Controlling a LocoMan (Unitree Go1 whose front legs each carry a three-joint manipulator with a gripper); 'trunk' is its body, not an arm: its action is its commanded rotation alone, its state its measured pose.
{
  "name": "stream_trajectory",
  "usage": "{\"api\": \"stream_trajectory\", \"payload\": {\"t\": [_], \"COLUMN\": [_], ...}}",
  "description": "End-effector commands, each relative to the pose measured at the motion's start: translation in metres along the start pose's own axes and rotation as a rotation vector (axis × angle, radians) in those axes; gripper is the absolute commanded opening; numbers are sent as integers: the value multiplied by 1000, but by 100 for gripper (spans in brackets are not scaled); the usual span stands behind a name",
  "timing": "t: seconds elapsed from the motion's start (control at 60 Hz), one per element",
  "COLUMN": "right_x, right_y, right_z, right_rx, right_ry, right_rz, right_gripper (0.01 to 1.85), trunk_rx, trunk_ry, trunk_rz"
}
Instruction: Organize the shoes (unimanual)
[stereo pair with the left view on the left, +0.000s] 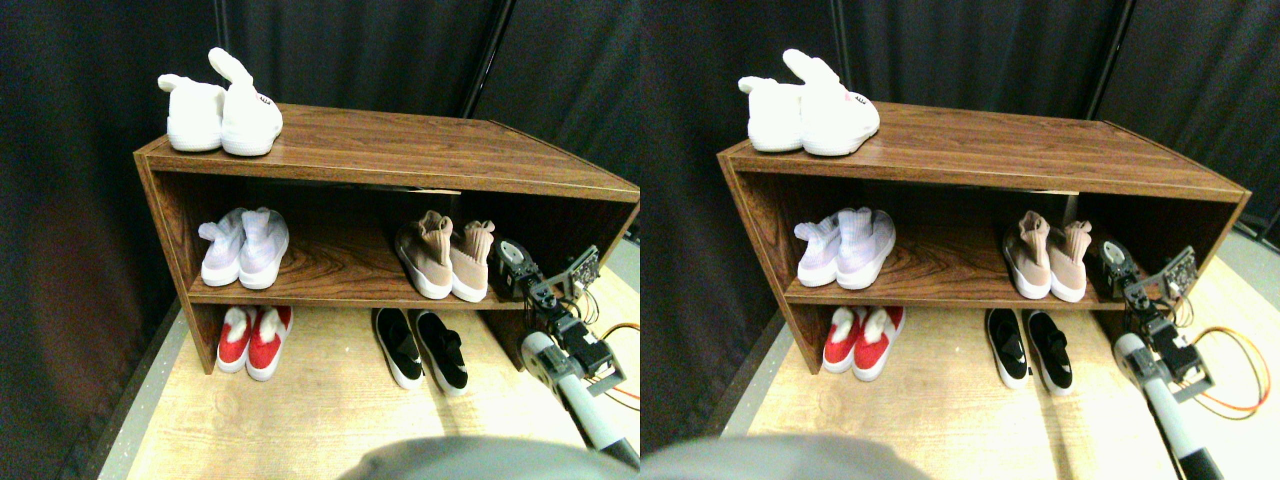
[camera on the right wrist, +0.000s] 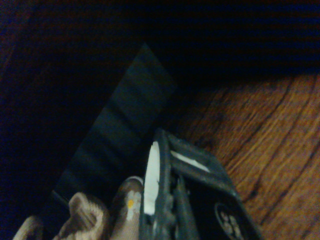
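1. The robot's right claw (stereo pair with the left view on the left: 512, 268), a dark open-framed two-jaw gripper, sits at the centre right of the left half of the stereo pair view, reaching onto the middle board of the wooden shoe rack (stereo pair with the left view on the left: 400, 150). Whether its jaws are parted or closed I cannot tell. In the wrist view a white finger pad shows on the dark jaw frame, and the claw may hold the shoe or merely touch it.
2. Just beside the claw, toward the frame's centre, stands the pair of tan knit sock-collar sneakers with white soles (stereo pair with the left view on the left: 445, 255), side by side on the middle board, the nearer one touching or almost touching the claw.
3. Below them, on the pale wooden floor (stereo pair with the left view on the left: 330, 400), the pair of black slip-ons with white soles (stereo pair with the left view on the left: 422, 347) lies together, a little splayed.
4. In the lower left sits a red pair with white trim (stereo pair with the left view on the left: 253, 340). Above it on the middle board is a pale lilac-white knit pair (stereo pair with the left view on the left: 245, 247). On the rack top, upper left, is a white fluffy pair (stereo pair with the left view on the left: 222, 112).
5. Judged from this, every pair stands matched and in a place, so the organizing looks nearly done. What seems left is to settle the tan pair and withdraw the arm.
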Motion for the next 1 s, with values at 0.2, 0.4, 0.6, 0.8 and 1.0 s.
{"api": "stream_trajectory", "payload": {"t": [0.2,0.4,0.6,0.8,1.0], "right_x": [-14,-42,-75,-106,-123], "right_y": [17,28,26,17,-1], "right_z": [16,29,34,32,19], "right_rx": [-37,-72,-16,-16,75], "right_ry": [-3,34,45,104,180], "right_rz": [123,203,245,279,274], "right_gripper": [6,6,6,6,6], "trunk_rx": [-10,-8,-10,-18,-26], "trunk_ry": [3,4,11,30,48], "trunk_rz": [-20,-22,-19,-16,-8]}}
